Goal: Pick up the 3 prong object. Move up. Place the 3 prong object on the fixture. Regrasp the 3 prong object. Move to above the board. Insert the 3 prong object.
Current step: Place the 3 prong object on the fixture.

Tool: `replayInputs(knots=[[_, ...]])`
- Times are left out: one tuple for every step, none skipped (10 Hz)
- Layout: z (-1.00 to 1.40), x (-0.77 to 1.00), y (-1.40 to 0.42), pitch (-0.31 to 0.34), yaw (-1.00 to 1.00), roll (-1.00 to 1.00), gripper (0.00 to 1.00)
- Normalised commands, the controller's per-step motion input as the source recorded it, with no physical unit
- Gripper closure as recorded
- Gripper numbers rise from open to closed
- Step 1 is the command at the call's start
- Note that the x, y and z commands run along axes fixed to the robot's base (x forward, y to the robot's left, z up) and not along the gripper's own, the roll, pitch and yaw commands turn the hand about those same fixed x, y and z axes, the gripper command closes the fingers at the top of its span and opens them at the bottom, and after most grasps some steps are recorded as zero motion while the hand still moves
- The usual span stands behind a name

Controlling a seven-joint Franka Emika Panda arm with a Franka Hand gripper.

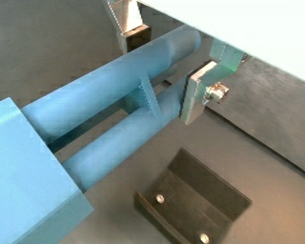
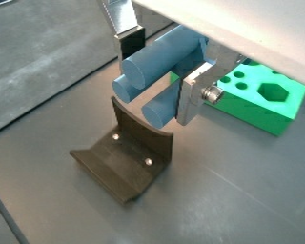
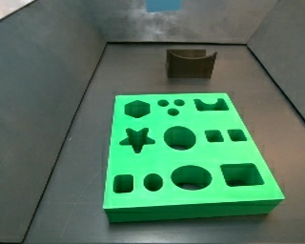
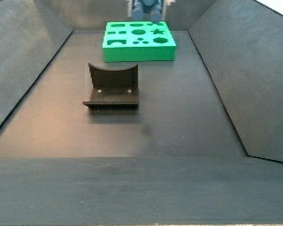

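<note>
gripper [image 2: 162, 69]: fingers [image 2: 196, 93] clamped on the 3 prong object [image 1: 111, 119], high above the floor
3 prong object: held off the floor, body sticking out from the pads
fixture [image 2: 127, 157]: below the gripper, empty
board [image 3: 187, 152]: off to the side, well apart from the fixture
step: looks like move-up done, carrying to fixture
next: lower, seat the piece on the fixture, release
count: 1 object, 1 fixture, 1 board
</note>
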Motion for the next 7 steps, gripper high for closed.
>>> replayInputs(knots=[[0.05,1.0,-0.1,0.139,0.08,-0.11,1.0],[0.05,1.0,-0.09,0.143,0.06,-0.1,1.0],[0.04,1.0,-0.07,0.137,0.04,-0.09,1.0],[-0.37,0.85,0.46,0.181,0.17,-1.0,1.0],[-0.36,0.77,0.45,0.178,0.15,-1.0,1.0],[-0.22,0.71,0.34,0.175,0.11,-1.0,1.0],[-0.1,0.62,0.19,0.195,0.09,-1.0,1.0]])
